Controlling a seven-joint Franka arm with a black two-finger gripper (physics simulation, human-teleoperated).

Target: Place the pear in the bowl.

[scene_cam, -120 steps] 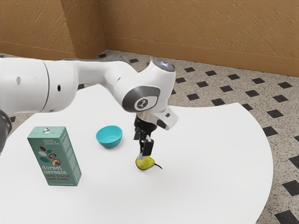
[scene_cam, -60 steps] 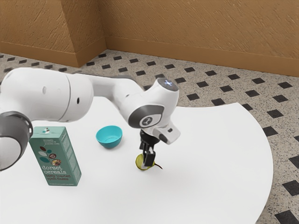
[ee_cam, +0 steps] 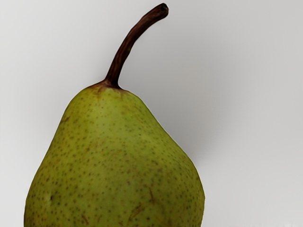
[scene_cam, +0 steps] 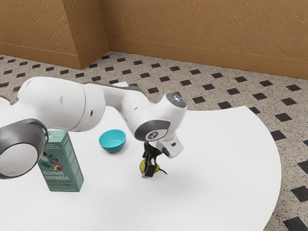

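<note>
Down at the pear (scene_cam: 142,166) in the exterior view is my gripper (scene_cam: 147,170), open, its near finger in front of the fruit and covering part of it. The far fingertip is hidden. The yellow-green pear lies on its side on the table, its dark stem pointing to the exterior view's right. In the wrist view the speckled pear (ee_cam: 116,161) is large and close under my hand, its curved stem leading away. The turquoise bowl (scene_cam: 112,141) stands upright, apart from the pear, toward the exterior view's upper left.
A green cereal box (scene_cam: 64,168) stands upright at the exterior view's left, partly behind the arm's elbow. The white table (scene_cam: 216,178) has a curved edge at the exterior view's right, with tiled floor beyond.
My hand has come down from above the pear to around it, and the arm's elbow has dropped in front of the cereal box. Pear, bowl and box have stayed put.
</note>
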